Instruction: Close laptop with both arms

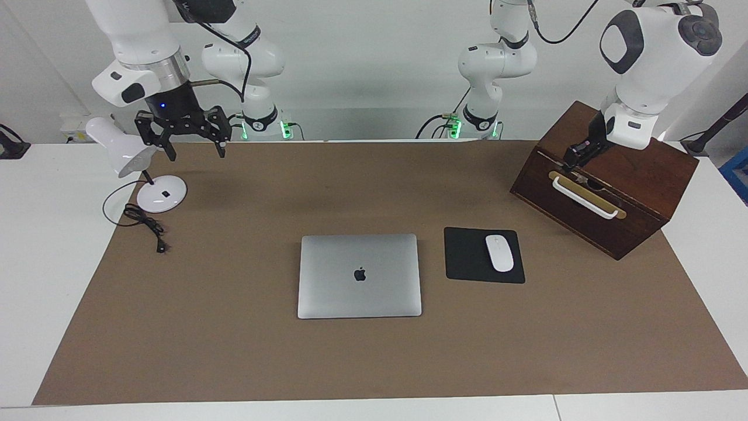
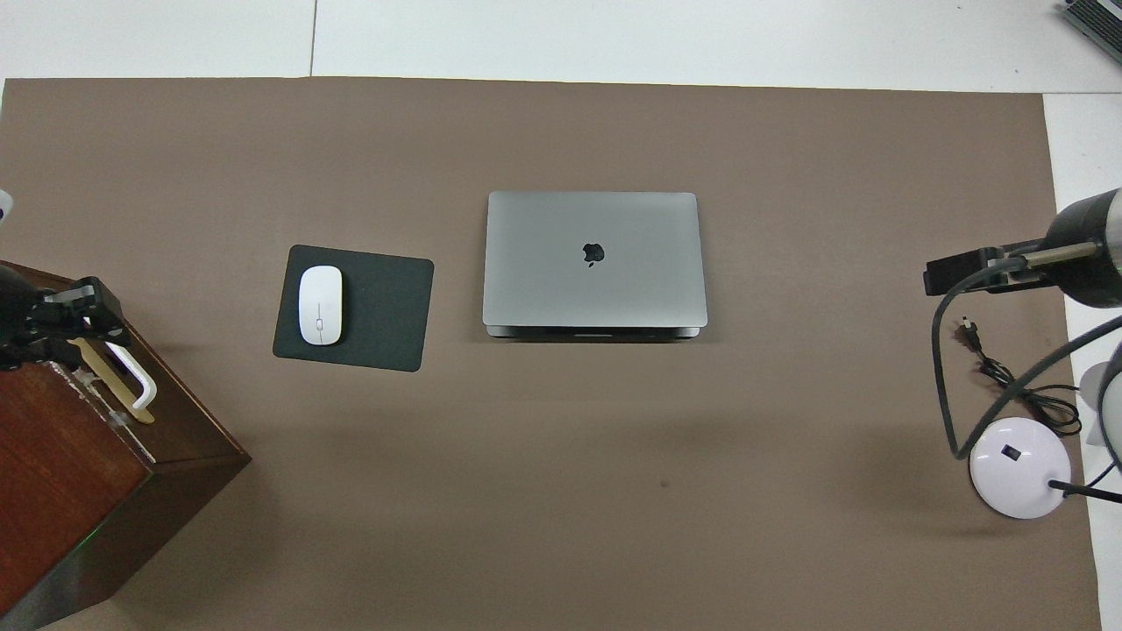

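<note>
Robotics lab, two white arms (image 1: 643,52) bolted at a white table (image 1: 47,234), brown mat (image 1: 234,351), bare white walls

A white desk (image 1: 41,245) is being covered by a brown mat (image 1: 234,351) (edges left bare). A plain white wall (image 1: 362,70) is being evenly lit, soft shadows being cast.

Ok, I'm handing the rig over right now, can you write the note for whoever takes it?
Right gripper: jaws open, empty, up in the air beside the desk lamp.
Left gripper: over the wooden box, by its white handle; contact unclear.
Laptop: mid-table, lid slightly raised, beside the mouse pad; neither gripper near it.
Done: laptop looks nearly closed.
Left: close the laptop fully; then park both arms.
</note>
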